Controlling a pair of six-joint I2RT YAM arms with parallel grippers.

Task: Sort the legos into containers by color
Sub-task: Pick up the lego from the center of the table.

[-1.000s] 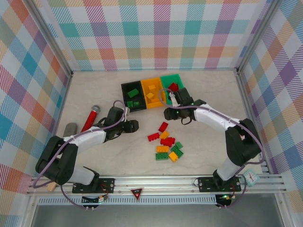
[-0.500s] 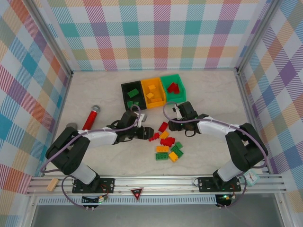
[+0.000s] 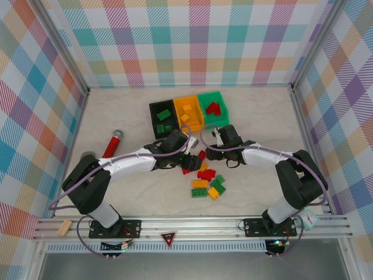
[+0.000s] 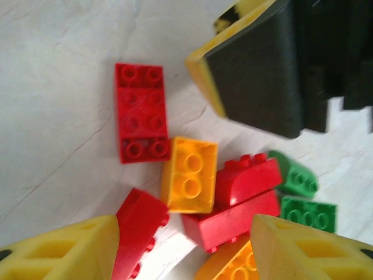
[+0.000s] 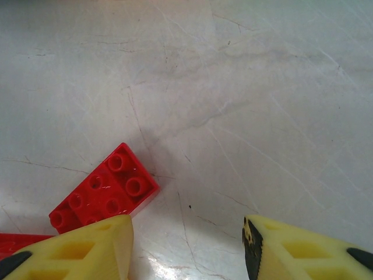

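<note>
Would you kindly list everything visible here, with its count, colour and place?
small open-top plastic bins: three, black, orange-yellow, green, joined in a row at the far middle.
studded toy bricks inside bins: several, green in black, yellow-orange in orange-yellow, red in green.
loose studded toy bricks: about ten, red, green, yellow-orange, piled between the arms.
long stick with grey head: one, red, lying left of the pile.
left arm's fingers: two, yellow, open over the pile.
right arm's fingers: two, yellow, open beside a red brick.
</note>
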